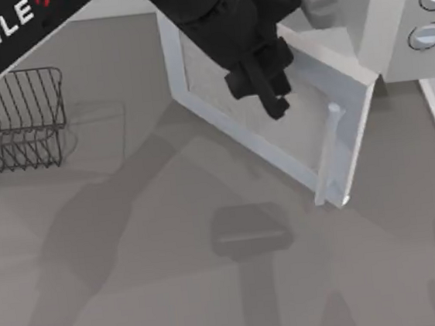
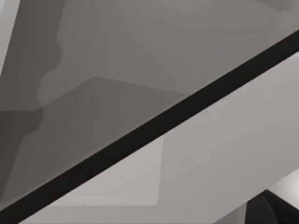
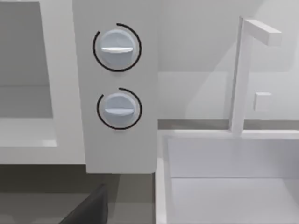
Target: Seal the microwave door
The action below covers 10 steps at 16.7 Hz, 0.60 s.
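Top view: the microwave door stood swung wide open from the microwave body, its free edge and bar handle nearest the viewer. Behind the handle, the left gripper hovered over the door's mesh window; whether its fingers were spread or closed could not be told. Beyond the door lay the open cavity, and right of it the two knobs. A wire basket stood well left of the door. To close it well, the left gripper would likely press flat near the handle edge and sweep toward the cavity. The right arm was parked, facing the knobs.
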Motion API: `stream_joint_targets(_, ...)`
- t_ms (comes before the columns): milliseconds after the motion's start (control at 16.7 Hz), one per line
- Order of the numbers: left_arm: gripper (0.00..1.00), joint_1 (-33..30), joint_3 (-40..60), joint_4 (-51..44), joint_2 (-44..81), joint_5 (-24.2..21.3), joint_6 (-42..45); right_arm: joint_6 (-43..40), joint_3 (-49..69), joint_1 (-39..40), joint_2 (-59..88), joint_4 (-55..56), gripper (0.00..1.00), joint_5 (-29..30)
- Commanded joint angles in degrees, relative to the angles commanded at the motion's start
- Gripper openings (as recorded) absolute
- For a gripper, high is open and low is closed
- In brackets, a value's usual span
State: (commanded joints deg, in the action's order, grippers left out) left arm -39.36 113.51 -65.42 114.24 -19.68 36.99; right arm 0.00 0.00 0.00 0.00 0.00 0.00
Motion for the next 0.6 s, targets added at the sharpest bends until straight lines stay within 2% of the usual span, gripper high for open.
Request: stream_joint_targets(600,0.00,-2.6,2.4,-2.4,3.6,0.0,-2.1,0.0,0.0,0.0,0.0,0.0,1.00,0.0)
